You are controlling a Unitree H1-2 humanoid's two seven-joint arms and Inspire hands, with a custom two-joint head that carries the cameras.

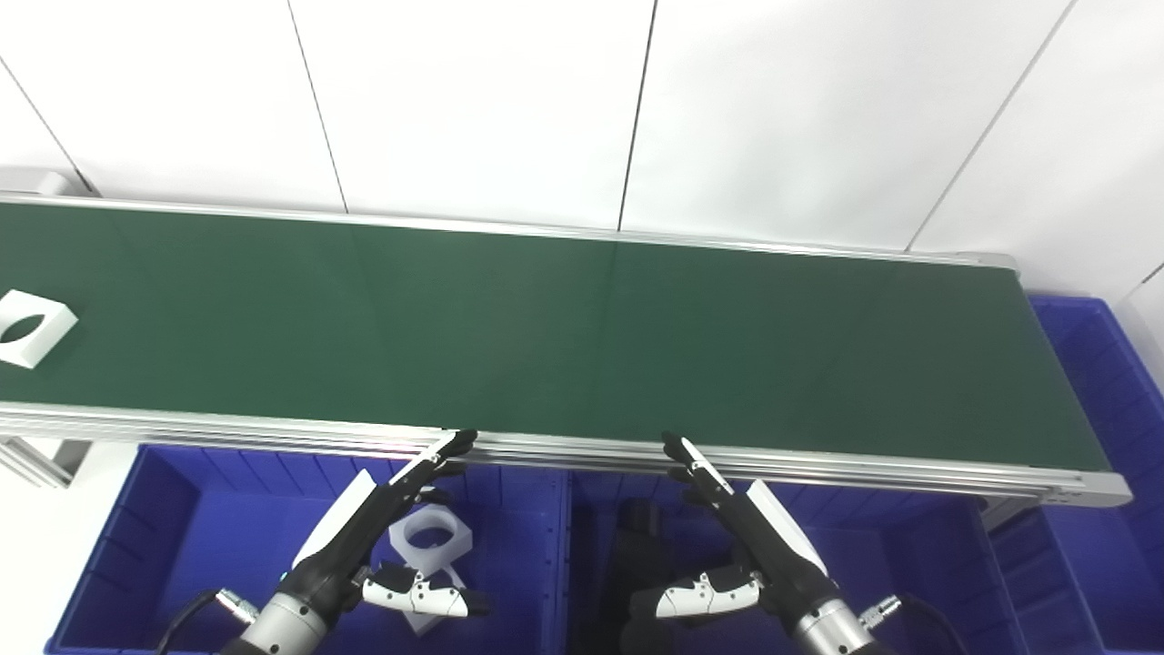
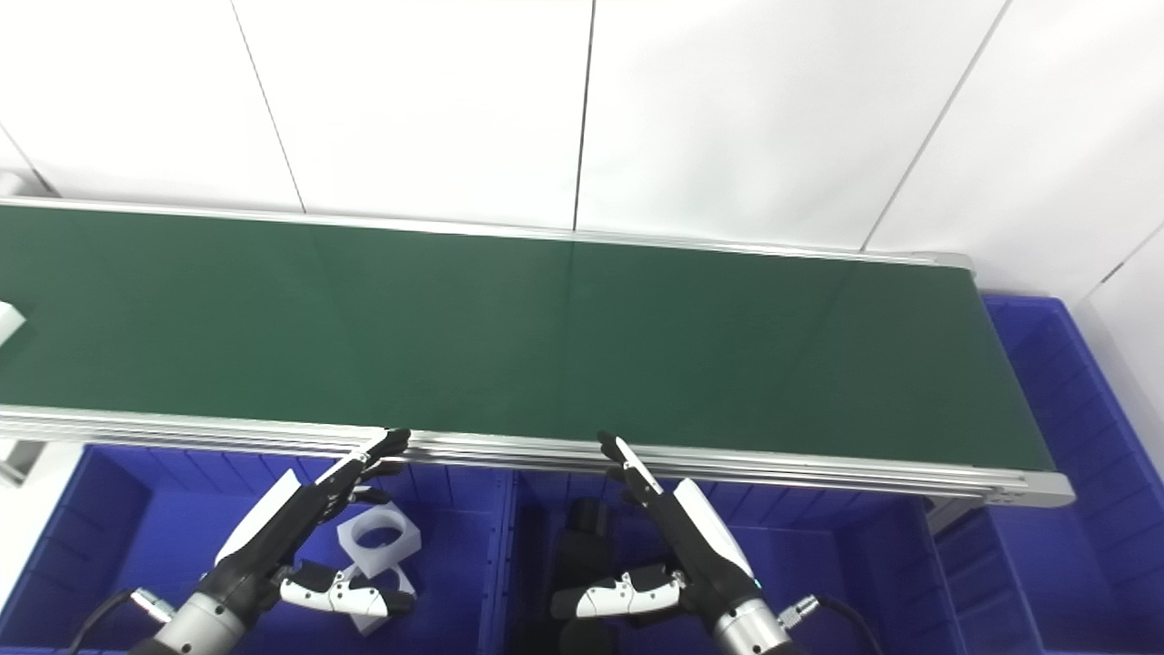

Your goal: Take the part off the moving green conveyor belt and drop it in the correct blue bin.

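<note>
A white square part (image 1: pixel 32 327) with a round hole lies at the far left of the green conveyor belt (image 1: pixel 546 337); the right eye view shows only its corner (image 2: pixel 7 321). My left hand (image 1: pixel 377 532) hovers open over the left blue bin (image 1: pixel 118 537), fingers stretched toward the belt's near rail. My right hand (image 1: pixel 741 537) hovers open over the middle blue bin (image 1: pixel 909 555), fingers likewise pointing at the rail. Both hands hold nothing and are far from the part.
White ring-holed parts (image 1: pixel 432 537) lie in the left bin under my left hand. A black part (image 1: pixel 641 528) sits in the middle bin. Another blue bin (image 1: pixel 1105 382) stands past the belt's right end. A white wall runs behind the belt.
</note>
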